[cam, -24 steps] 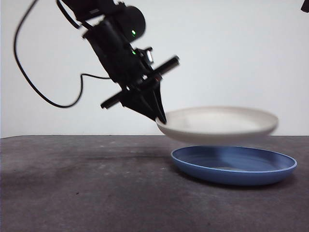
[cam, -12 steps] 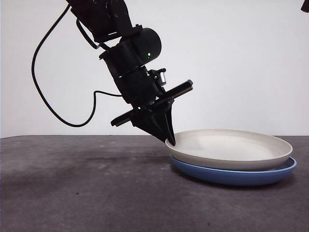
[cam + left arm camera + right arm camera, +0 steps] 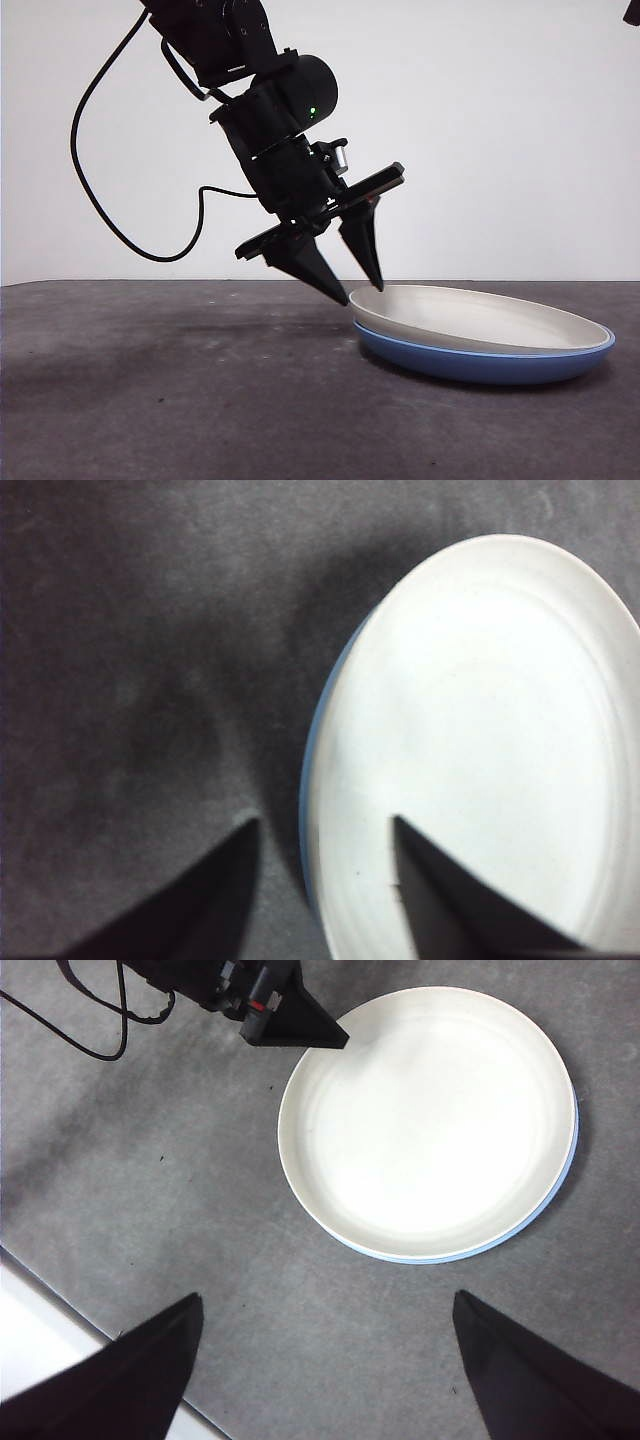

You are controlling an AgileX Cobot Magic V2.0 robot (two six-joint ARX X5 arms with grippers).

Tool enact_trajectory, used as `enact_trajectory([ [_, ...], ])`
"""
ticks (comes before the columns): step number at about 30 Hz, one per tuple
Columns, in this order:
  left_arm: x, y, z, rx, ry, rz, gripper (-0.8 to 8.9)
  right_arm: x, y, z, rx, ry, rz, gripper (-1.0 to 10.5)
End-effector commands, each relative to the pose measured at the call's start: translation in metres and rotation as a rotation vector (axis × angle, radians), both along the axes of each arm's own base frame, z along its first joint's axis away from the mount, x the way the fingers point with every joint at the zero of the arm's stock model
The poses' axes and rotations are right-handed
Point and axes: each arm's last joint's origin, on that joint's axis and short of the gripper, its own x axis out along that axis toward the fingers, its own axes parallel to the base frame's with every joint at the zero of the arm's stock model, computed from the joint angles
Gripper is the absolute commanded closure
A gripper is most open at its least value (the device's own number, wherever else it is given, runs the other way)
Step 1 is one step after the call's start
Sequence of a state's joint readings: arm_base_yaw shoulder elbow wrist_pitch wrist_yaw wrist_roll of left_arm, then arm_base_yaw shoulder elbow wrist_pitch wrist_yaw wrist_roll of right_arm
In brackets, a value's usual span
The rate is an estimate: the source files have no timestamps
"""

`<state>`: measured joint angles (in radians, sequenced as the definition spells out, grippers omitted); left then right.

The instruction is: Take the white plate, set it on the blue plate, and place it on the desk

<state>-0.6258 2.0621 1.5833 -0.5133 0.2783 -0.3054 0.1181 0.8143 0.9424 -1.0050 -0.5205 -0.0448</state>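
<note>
We see the white plate (image 3: 480, 318) lying nested in the blue plate (image 3: 490, 362) on the dark grey bench (image 3: 180, 390), toward the right of the front view. Only a thin blue crescent shows under the white rim, and the white plate sits a little off-centre, its left edge raised slightly above the blue one.

The left pincer (image 3: 358, 284) hangs at the left edge of the two plates, coming down at a slant from the upper left. Its jaws stand apart and hold nothing: one tip points down just outside the plates' rim, over the bench, and the other hovers over the inside of the white plate's rim. In the left wrist view we see the same straddle, one jaw over the grey surface and one over the white plate, with the rim between them; whether a tip touches the plate, we cannot tell.

The right pincer (image 3: 325, 1320) waits high above the bench, well apart from the plates, its jaws spread wide and empty. From its camera we look down on the whole white plate with the left pincer at its edge.

A black cable (image 3: 110, 215) loops behind the left arm.
</note>
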Motion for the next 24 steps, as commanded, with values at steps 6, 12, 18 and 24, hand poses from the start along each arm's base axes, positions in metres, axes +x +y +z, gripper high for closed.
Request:
enact_trajectory([
  [6, 0.000, -0.007, 0.004, -0.002, -0.012, -0.020, 4.97, 0.002, 0.001, 0.006, 0.009, -0.017, 0.001, 5.4],
  [12, -0.002, 0.009, 0.035, -0.023, -0.069, -0.015, 4.97, 0.002, 0.001, 0.006, 0.009, -0.017, 0.001, 5.4],
  [18, -0.014, 0.042, 0.084, -0.021, -0.140, -0.019, 4.97, 0.002, 0.001, 0.006, 0.008, -0.017, 0.001, 5.4],
  [24, -0.036, 0.079, 0.131, -0.009, -0.194, -0.011, 4.97, 0.002, 0.001, 0.006, -0.003, -0.017, -0.013, 5.4],
])
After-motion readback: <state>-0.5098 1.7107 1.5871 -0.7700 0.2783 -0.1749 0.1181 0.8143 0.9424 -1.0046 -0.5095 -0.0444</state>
